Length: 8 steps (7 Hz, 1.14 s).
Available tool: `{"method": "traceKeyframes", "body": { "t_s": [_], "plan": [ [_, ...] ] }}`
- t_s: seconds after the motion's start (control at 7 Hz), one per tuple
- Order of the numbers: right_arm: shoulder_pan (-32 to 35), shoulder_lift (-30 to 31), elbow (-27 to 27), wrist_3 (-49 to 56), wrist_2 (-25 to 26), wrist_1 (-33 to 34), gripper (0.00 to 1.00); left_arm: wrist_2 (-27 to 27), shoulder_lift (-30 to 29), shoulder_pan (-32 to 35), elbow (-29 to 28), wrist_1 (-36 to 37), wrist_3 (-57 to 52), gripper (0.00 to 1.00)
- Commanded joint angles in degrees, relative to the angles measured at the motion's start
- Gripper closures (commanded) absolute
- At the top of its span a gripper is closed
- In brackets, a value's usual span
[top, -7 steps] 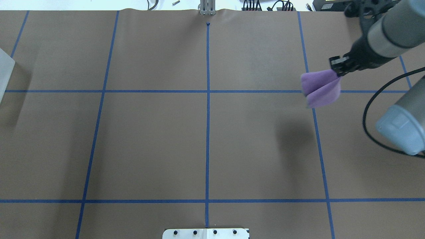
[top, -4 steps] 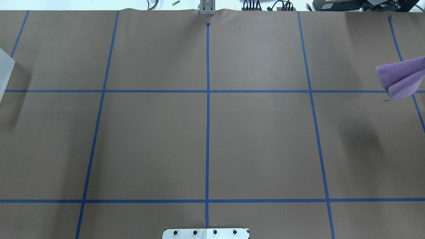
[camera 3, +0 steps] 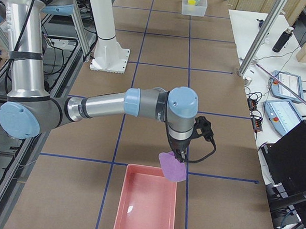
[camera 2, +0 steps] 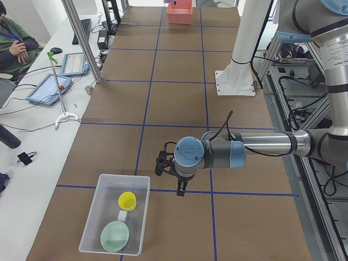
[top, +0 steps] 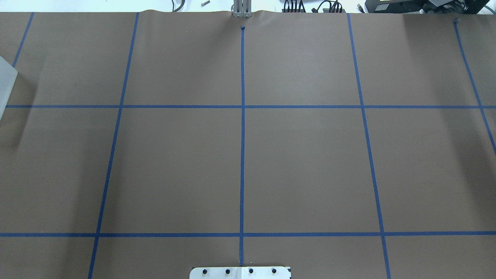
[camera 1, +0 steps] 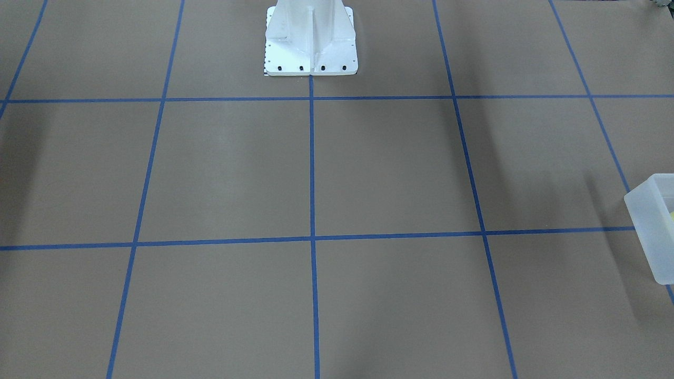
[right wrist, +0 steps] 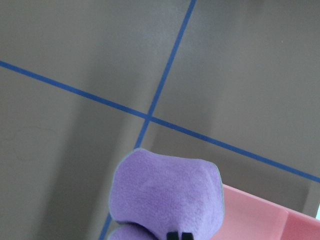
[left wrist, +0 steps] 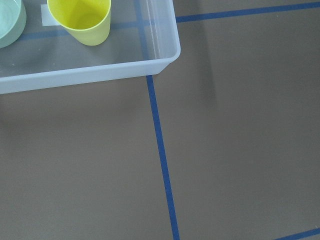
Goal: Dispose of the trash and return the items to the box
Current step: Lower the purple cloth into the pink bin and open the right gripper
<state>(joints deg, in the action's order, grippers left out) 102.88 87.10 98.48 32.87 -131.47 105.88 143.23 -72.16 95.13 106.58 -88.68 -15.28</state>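
Note:
The frosted white box (camera 2: 124, 176) stands at the table's left end and holds a pale-yellow cup (camera 2: 127, 200) and a pale-green bowl (camera 2: 115, 236). In the left wrist view the box (left wrist: 100, 72), cup (left wrist: 80, 20) and bowl (left wrist: 7, 20) show at the top. My left gripper (camera 2: 179, 190) hovers just right of the box; I cannot tell whether it is open. My right gripper (camera 3: 180, 159) is shut on a purple cloth (camera 3: 173, 166) and holds it over the far rim of a pink tray (camera 3: 144, 207). The cloth (right wrist: 167, 195) fills the right wrist view's bottom.
The pink tray (right wrist: 255, 220) lies at the table's right end. The robot's white base (camera 1: 310, 37) stands at the table's middle edge. The box's corner shows at the edge of the front view (camera 1: 653, 231) and the overhead view (top: 6, 85). An operator (camera 2: 13, 46) sits by a side desk.
My right arm has carried the purple cloth to the right, out of the overhead view. Nothing else on the table has moved.

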Motion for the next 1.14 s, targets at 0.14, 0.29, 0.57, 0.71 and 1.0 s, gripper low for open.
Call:
{"method": "traceKeyframes", "body": {
  "t_s": [0.14,0.29,0.57,0.71,1.0],
  "plan": [
    [3.02,9.90,-4.09,1.63,-0.10,-7.92,1.00,0.03,0.00,-0.03,0.03,-0.09,-0.01,0.01],
    [2.33,12.54,-4.61,-4.51,-0.54,-15.19,1.00,0.03,0.00,-0.03,0.03,-0.09,-0.01,0.01],
    [-1.96,13.18,-5.40,-10.97,-0.20,-20.26,1.00,0.03,0.00,-0.03,-0.06,-0.09,-0.01,0.01],
    [-3.55,13.10,-6.88,-11.16,-0.19,-22.44,1.00,0.03,0.00,-0.03,-0.06,-0.09,-0.01,0.01],
    [-6.37,13.10,-8.04,-18.59,-0.37,-26.49,0.77,0.03,0.00,-0.03,-0.06,-0.09,-0.01,0.02]
  ]
}}
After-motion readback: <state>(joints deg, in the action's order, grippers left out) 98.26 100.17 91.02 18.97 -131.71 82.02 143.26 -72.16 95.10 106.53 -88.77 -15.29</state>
